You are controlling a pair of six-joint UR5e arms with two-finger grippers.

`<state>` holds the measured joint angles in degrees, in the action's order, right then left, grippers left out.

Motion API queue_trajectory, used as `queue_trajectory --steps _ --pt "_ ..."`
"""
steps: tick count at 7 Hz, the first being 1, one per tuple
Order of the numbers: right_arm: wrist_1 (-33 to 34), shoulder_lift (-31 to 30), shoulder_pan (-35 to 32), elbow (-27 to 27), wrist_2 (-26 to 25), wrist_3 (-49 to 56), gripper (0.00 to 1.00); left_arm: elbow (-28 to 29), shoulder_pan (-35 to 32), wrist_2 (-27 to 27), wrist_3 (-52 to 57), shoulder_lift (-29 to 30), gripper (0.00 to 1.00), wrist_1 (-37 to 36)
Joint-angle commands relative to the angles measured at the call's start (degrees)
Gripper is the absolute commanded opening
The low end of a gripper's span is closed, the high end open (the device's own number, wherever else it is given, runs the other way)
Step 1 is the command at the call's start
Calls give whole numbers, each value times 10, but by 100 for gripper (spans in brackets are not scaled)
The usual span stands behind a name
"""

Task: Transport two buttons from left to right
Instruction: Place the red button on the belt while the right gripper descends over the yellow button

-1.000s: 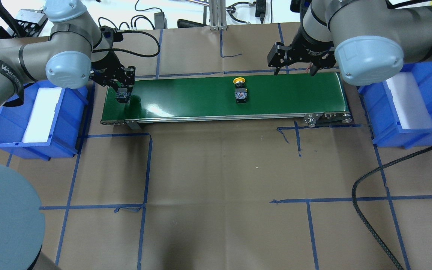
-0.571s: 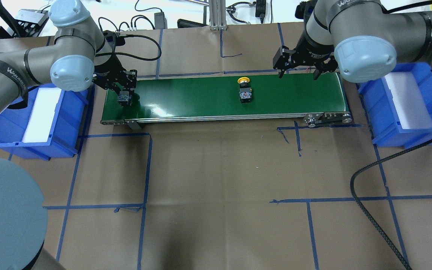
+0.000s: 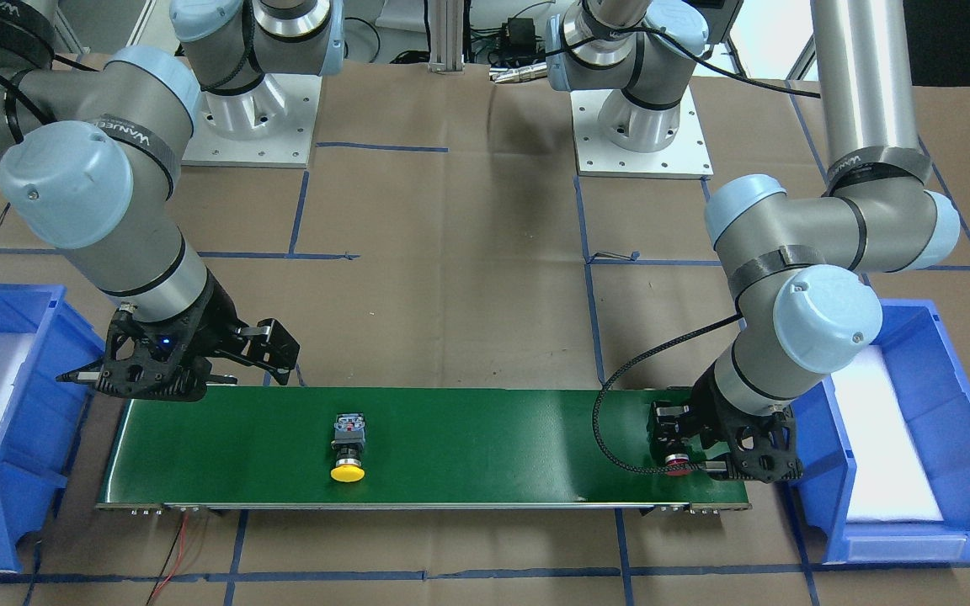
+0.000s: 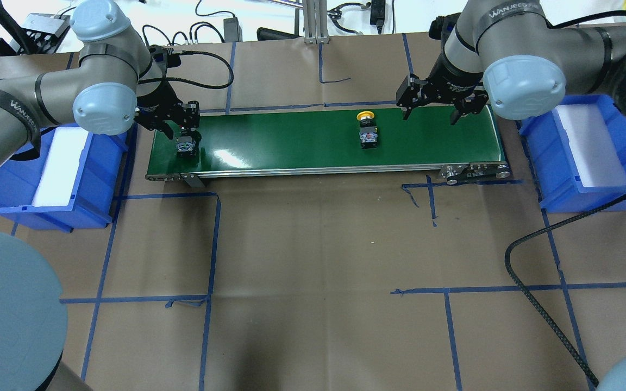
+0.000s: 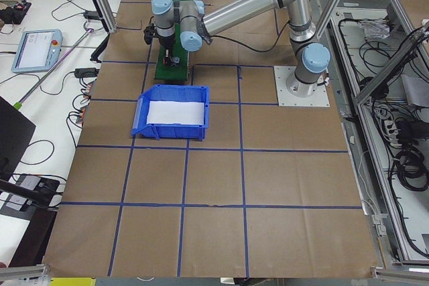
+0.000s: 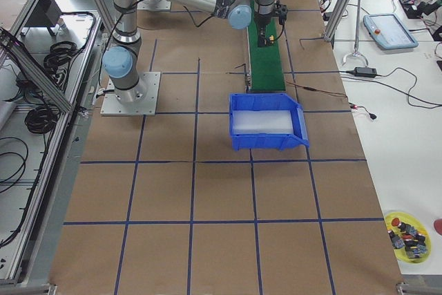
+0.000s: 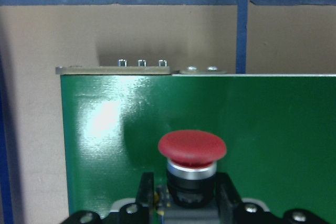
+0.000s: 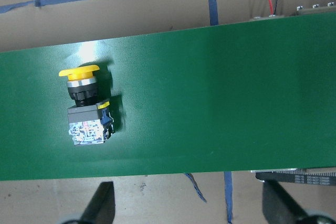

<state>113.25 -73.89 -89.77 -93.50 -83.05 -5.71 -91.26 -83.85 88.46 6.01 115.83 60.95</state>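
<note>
The yellow button [image 4: 368,133] rides closer to my right gripper [image 4: 430,115], and my left gripper [image 4: 185,137] lets go of the red button [image 7: 192,147].
My left gripper has dropped a little and is opening around the red button's body, low over the near end of the belt [image 4: 291,142]. I cannot tell if the button touches the belt yet. The yellow button lies on its side on the belt. It has slid along toward my right gripper, but it is off to one side, not under it. My right gripper waits above the belt's other end, fingers wide, holding nothing. I think one button is on its way and the red one goes next. I see no button in the bin [image 4: 590,198] past my right gripper.
</note>
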Motion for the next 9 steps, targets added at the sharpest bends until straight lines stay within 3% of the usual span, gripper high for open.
queue_trajectory --steps 1,3,6,7,9 --pt "-8 8 0 -4 16 0 100 16 -1 19 -13 -9 100 10" --pt "-4 39 0 2 28 -1 100 19 -3 35 -27 -56 100 67" --pt "0 67 -1 32 4 8 100 -2 -36 35 -54 -145 100 138" --pt "-1 74 -2 52 -24 9 100 -8 -57 36 -58 -174 100 145" --pt "-3 92 -3 53 -27 5 100 -53 -57 29 -53 -253 100 144"
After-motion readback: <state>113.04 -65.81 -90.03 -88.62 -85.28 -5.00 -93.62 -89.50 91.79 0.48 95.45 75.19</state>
